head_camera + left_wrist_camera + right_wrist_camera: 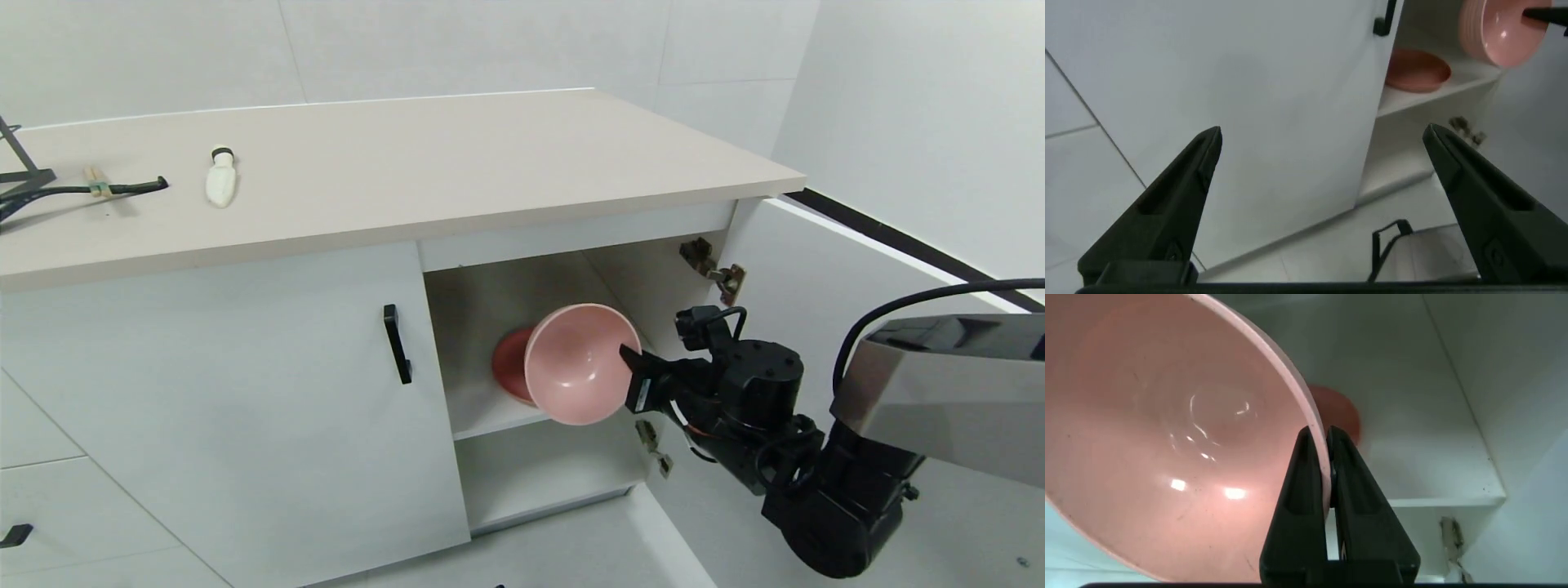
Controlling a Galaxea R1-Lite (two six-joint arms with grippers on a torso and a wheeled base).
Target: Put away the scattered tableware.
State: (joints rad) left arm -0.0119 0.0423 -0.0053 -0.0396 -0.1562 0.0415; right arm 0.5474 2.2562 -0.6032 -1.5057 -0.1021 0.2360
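My right gripper is shut on the rim of a pink bowl, held tilted on its side at the mouth of the open cupboard, above the upper shelf. In the right wrist view the two fingers pinch the pink bowl at its rim. A red plate lies on that shelf behind the bowl; it is the red plate in the left wrist view and the red plate past the bowl's rim. My left gripper is open and holds nothing, low in front of the closed left door.
The closed left door has a black handle. The right door stands swung open beside my right arm. On the countertop lie a white spoon-like utensil, a black-handled utensil and part of a rack.
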